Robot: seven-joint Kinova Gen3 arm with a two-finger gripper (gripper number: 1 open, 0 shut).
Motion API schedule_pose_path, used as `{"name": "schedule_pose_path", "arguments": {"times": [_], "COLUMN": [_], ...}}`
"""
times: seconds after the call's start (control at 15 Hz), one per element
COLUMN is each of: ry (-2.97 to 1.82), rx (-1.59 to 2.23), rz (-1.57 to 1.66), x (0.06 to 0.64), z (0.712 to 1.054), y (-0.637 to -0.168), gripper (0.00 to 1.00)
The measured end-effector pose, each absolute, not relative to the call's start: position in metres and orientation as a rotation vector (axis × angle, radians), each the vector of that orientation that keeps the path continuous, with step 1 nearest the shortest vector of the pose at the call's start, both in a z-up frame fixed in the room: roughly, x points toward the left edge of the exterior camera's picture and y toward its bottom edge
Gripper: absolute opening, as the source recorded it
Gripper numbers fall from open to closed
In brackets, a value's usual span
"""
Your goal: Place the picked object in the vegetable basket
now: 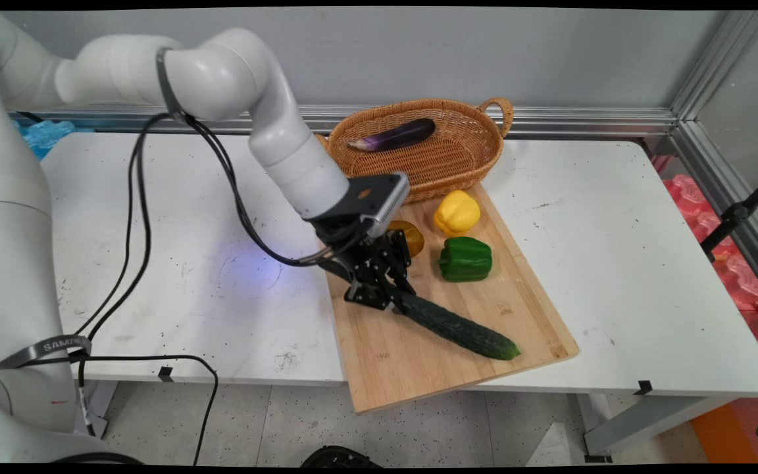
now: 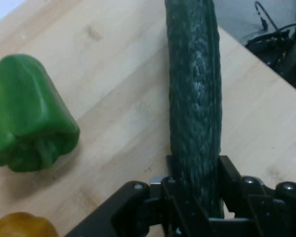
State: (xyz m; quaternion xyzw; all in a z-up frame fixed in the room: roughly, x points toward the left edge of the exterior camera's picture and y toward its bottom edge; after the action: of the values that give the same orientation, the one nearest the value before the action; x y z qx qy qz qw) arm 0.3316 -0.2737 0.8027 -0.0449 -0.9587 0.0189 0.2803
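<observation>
dark green cucumber [image 1: 458, 327] lay slantwise on the wooden board [image 1: 412, 368]; i saw my gripper [image 1: 389, 299] clenched on its upper end, the green pepper [image 2: 29, 116] just beside, an orange one [image 2: 19, 226] behind.

Black two-finger gripper [image 1: 385, 297] at the left end of a long dark green cucumber [image 1: 459, 326].
The cucumber lies on a light wooden cutting board [image 1: 418, 368] on the white table [image 1: 616, 263], near a green bell pepper [image 1: 466, 259], a yellow bell pepper [image 1: 457, 212] and an orange bell pepper [image 1: 413, 236]; farther back, an oval woven wicker basket [image 1: 458, 158] holds a purple eggplant [image 1: 393, 135].
</observation>
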Motion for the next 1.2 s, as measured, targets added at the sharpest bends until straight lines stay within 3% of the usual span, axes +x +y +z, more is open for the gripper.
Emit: {"name": "schedule_pose_path", "arguments": {"times": [0.73, 1.2], "ry": [-2.495, -2.441], "rx": [0.138, 0.505], "rz": [0.120, 0.201], "x": [0.385, 0.424], "z": [0.914, 0.955], "y": [-0.261, -0.282], "gripper": [0.00, 0.00]}}
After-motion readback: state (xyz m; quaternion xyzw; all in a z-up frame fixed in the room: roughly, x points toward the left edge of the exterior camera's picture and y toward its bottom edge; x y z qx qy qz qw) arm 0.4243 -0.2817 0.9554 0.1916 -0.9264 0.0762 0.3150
